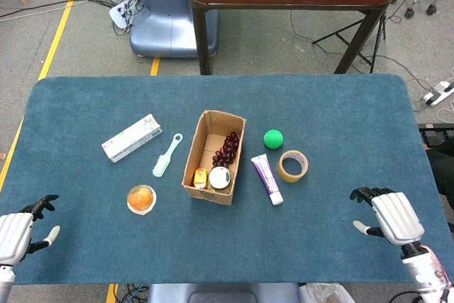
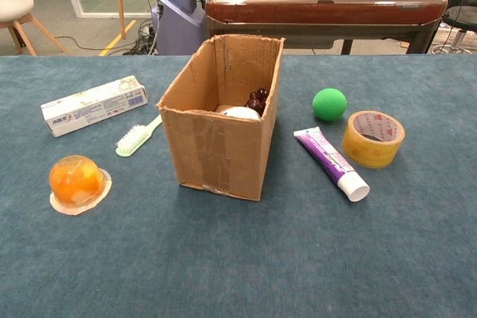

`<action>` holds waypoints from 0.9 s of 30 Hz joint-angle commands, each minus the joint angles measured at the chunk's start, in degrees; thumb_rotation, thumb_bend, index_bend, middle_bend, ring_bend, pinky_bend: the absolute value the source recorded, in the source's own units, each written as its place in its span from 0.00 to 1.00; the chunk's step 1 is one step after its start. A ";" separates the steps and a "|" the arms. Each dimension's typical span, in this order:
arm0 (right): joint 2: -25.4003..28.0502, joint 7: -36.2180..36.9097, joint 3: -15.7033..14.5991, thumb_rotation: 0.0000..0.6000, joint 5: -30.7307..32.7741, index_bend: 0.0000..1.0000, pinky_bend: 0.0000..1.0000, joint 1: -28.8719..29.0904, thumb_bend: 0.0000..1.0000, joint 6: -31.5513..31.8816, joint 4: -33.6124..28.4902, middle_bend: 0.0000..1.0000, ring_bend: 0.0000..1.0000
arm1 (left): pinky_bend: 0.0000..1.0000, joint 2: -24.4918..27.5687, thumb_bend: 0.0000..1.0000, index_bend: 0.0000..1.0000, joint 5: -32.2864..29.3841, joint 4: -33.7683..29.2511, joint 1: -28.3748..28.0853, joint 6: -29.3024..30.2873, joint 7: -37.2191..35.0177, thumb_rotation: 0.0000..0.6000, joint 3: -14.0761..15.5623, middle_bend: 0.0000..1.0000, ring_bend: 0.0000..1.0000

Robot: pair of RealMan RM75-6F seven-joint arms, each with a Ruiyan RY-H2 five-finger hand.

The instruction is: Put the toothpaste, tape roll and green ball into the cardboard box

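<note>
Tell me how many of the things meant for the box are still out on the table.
3, all right of the cardboard box: the green ball farthest back, the tape roll right of it, the toothpaste nearest the box.

Both views are bright and evenly lit, seemingly from overhead, with no harsh glare. The cardboard box (image 2: 223,139) casts only a faint soft shadow at its base in the chest view. Focus is sharp mid-frame; the head view bows the table (image 1: 85,239) edges slightly near the corners.
</note>
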 commanded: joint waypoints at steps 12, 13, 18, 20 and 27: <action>-0.79 -0.14 0.81 1.00 1.00 0.44 0.54 0.00 0.01 0.53 0.79 0.47 0.50 | 0.65 0.16 0.27 0.23 0.24 -0.37 -0.04 0.25 0.03 1.00 -0.08 0.40 0.46; -1.02 -0.27 0.98 1.00 0.90 0.44 0.54 0.13 0.01 0.62 1.10 0.47 0.49 | 0.65 0.26 0.27 0.23 0.18 -0.46 0.02 0.37 0.02 1.00 -0.11 0.40 0.46; -2.11 -0.55 2.25 1.00 -0.61 0.44 0.53 2.13 0.01 0.07 3.34 0.44 0.44 | 0.65 0.71 0.27 0.23 0.02 -0.62 0.24 0.95 -0.35 1.00 -0.38 0.40 0.45; -2.14 -0.94 2.82 1.00 -1.10 0.44 0.48 3.50 0.01 -1.07 4.02 0.41 0.38 | 0.65 0.78 0.27 0.23 0.03 -0.61 0.25 0.97 -0.45 1.00 -0.39 0.40 0.45; -3.87 0.34 4.82 1.00 -4.23 0.44 0.33 10.04 0.01 -5.75 9.57 0.28 0.23 | 0.65 0.91 0.27 0.23 0.06 -0.78 0.49 1.50 -0.30 1.00 -0.49 0.40 0.45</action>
